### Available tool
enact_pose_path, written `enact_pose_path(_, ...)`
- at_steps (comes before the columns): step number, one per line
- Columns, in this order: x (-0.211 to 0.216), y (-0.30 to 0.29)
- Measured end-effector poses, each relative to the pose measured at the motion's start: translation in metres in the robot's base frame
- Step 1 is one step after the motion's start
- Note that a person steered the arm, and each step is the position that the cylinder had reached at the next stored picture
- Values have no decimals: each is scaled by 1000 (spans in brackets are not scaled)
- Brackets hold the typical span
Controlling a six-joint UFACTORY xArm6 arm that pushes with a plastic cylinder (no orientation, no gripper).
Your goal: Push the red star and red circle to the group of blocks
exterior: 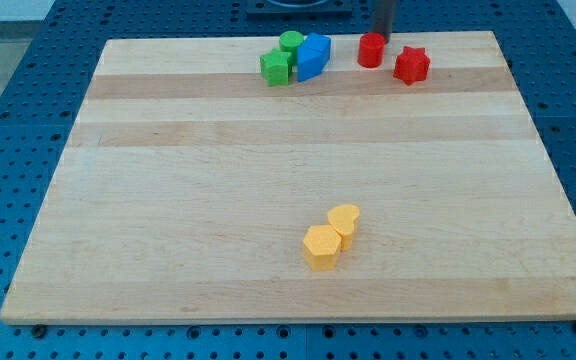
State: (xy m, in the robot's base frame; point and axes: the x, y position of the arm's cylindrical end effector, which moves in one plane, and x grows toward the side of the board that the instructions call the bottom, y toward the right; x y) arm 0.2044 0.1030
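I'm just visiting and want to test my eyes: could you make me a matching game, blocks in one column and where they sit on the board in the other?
Blocks:
1. red star
2. red circle
3. blue block
4. two yellow blocks

Places:
A. touching the green blocks, on their right in the view
B. farthest to the view's right, near the top edge
C. low on the board, near the middle
D. right beside my tip

Pairs: 1-B, 2-D, 3-A, 4-C

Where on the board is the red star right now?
The red star sits near the view's top edge of the wooden board, right of centre, just right of the red circle and apart from it.
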Motion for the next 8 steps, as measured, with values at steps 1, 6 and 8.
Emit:
enact_pose_path(1, -4, -7)
enact_pose_path(6, 82, 18)
enact_pose_path(8, 99, 25)
